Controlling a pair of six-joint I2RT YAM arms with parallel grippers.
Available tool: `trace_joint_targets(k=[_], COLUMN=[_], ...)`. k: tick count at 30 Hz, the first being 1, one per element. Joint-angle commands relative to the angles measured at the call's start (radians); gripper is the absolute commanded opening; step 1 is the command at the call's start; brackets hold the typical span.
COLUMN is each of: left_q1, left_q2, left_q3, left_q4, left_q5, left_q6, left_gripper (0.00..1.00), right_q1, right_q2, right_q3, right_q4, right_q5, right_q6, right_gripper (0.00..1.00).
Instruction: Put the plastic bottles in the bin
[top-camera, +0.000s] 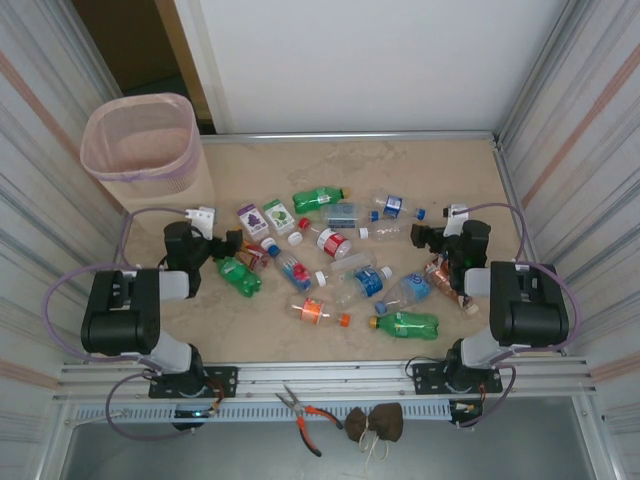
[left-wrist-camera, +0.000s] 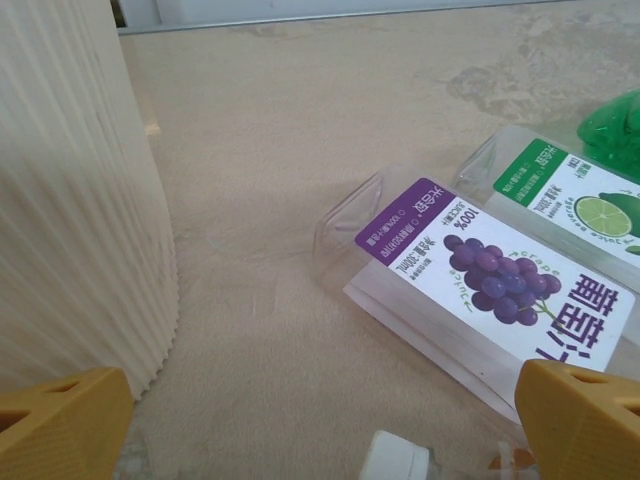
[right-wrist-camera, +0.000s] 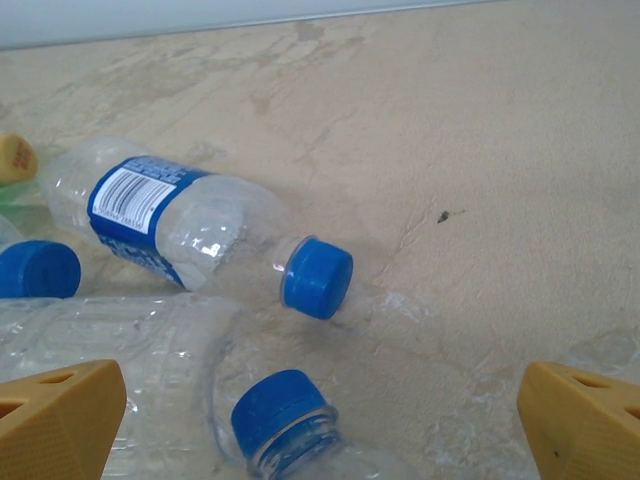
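Several plastic bottles (top-camera: 340, 270) lie scattered across the middle of the table, clear or green with coloured caps. The pale pink bin (top-camera: 140, 150) stands at the far left. My left gripper (top-camera: 228, 244) hovers open at the left edge of the pile. Ahead of it lie a grape-label bottle (left-wrist-camera: 490, 270) and a lime-label bottle (left-wrist-camera: 590, 205), and the bin wall (left-wrist-camera: 70, 200) is to its left. Nothing sits between the left gripper's (left-wrist-camera: 325, 405) yellow fingers (left-wrist-camera: 60, 425). My right gripper (top-camera: 422, 237) is open at the pile's right edge. Under the right gripper (right-wrist-camera: 325, 400) lie a blue-label clear bottle (right-wrist-camera: 170, 220) and a second blue-capped bottle (right-wrist-camera: 280, 415).
Corrugated walls close in the table on both sides, with a metal strip along the back. Pliers (top-camera: 300, 410) and a brown pouch (top-camera: 375, 422) lie on the ledge in front of the arm bases. A white cap (left-wrist-camera: 395, 460) lies just under the left gripper.
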Motion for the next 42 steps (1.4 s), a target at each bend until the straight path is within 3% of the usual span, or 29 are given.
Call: trace_joint_targets(k=[1,8,12,19,24,28,32,37,42], left_q1=[-0.02,-0.059,-0.15,-0.179,-0.152,-0.058,-0.029,-0.034,-0.041], left_q2=[-0.076,-0.21,-0.306,-0.43,-0.446,-0.417,-0.367,-0.332,-0.364], left_q3=[0.073,0.084,0.146,0.226,0.325,0.404,0.457,0.467,0.442], left_q4=[-0.148,-0.314,-0.575,-0.912,-1.139,-1.276,-1.397,-1.425,-1.407], left_q5=[-0.044,-0.174,-0.433,-0.49,-0.458,-0.233,-0.164,-0.054,-0.047], left_q6=[0.006,-0.013,-0.061,-0.241,-0.415,-0.487,-0.521,-0.544,-0.574], left_gripper=[0.99,0.99,0.99,0.98,0.99,0.99,0.98,0.97,0.92], right_q1=[0.017,0.042,0.059,0.097,0.152,0.172,0.182,0.191,0.201], right_q2=[-0.067,-0.165,-0.255,-0.412,-0.464,-0.472,-0.499,-0.519,-0.566], right_q3=[0.027,0.06,0.083,0.113,0.13,0.166,0.181,0.201,0.212], right_q4=[-0.081,-0.227,-0.371,-0.613,-0.694,-0.754,-0.793,-0.855,-0.923], right_q5=[0.079,0.167,0.23,0.284,0.271,0.221,0.201,0.16,0.104], right_q6=[-0.01,0.002,0.038,0.202,0.258,0.281,0.303,0.344,0.417], right_gripper=[0.99,0.99,0.99,1.0,1.0,0.99,0.99,0.99,0.98])
